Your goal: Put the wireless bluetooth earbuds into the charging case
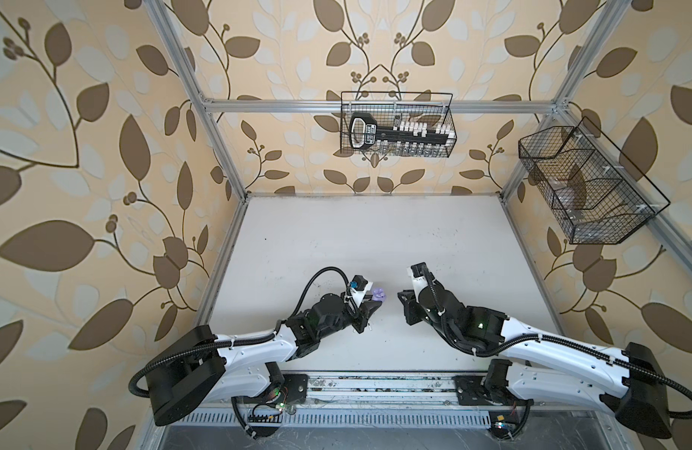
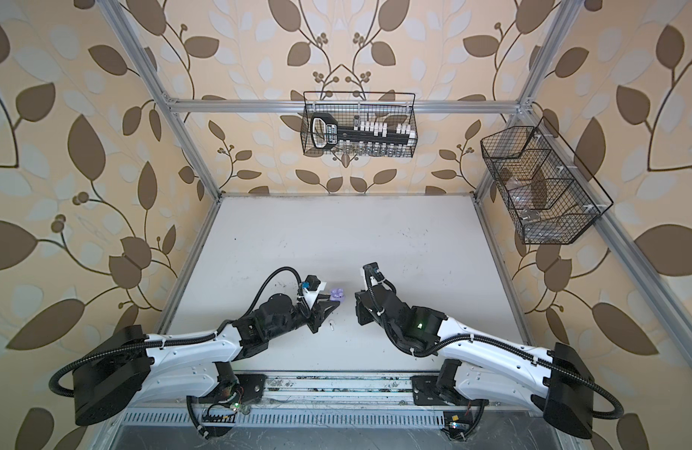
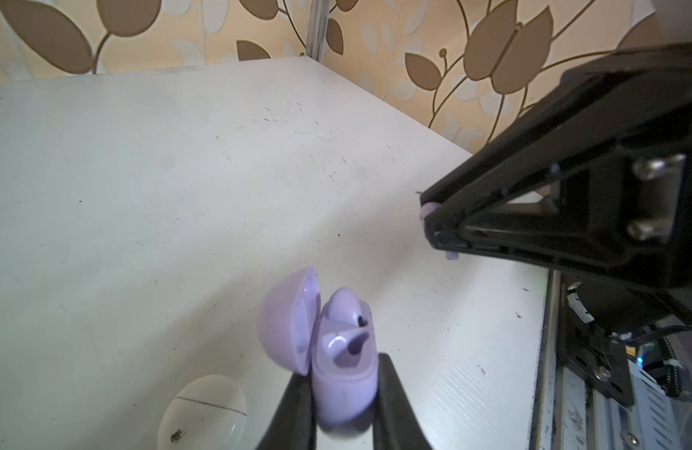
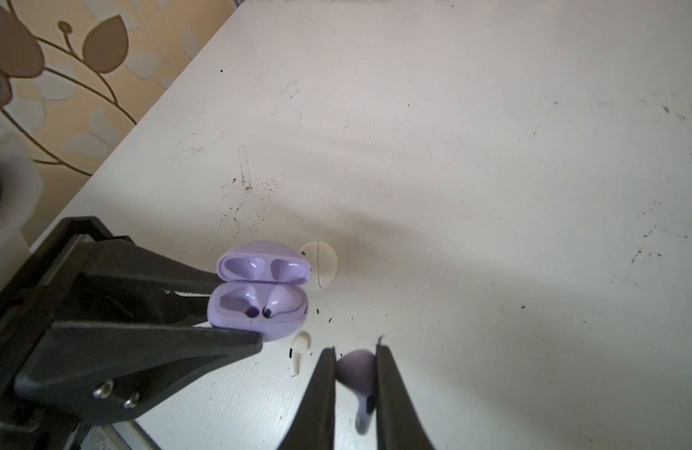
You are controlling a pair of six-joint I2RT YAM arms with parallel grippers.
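Note:
My left gripper is shut on the base of an open lilac charging case. Its lid stands hinged back. One lilac earbud sits in a slot, and the slot beside it is empty. My right gripper is shut on a second lilac earbud, stem pointing back toward the wrist, a short way from the case. In both top views the two grippers face each other over mid-table, with the case between them. A white earbud lies on the table beside the case.
A shut white round case rests on the table just behind the lilac one. Two black wire baskets hang off the frame: one on the back rail, one on the right rail. The table's front edge runs along a metal rail.

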